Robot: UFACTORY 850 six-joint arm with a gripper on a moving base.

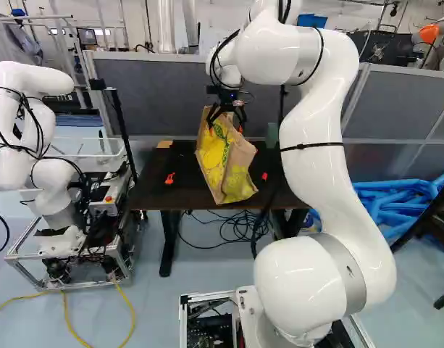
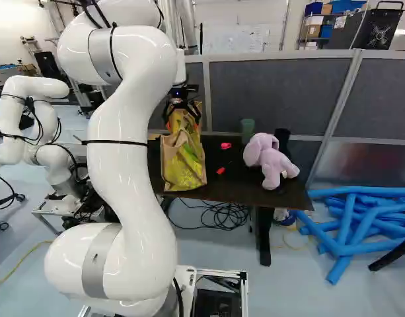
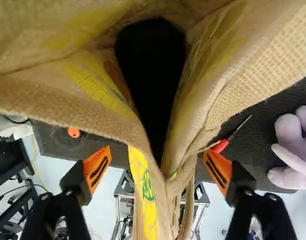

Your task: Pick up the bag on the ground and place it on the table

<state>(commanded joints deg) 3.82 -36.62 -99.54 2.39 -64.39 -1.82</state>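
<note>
Bag [image 3: 252, 62], plush toy [image 3: 291, 131] cut off by wrist view's edge; bag's floor seemingly hidden in dark.

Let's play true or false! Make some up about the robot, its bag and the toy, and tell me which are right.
1. The bag has its mouth open. True.
2. The bag is lying flat on the floor. False: it is up at the table, under the robot's hand.
3. A plush animal is on the table. True.
4. The plush animal is bright green. False: it is light purple.
5. The hand's two fingers stand apart. True.
6. The hand's pads are blue. False: they are orange.
</note>
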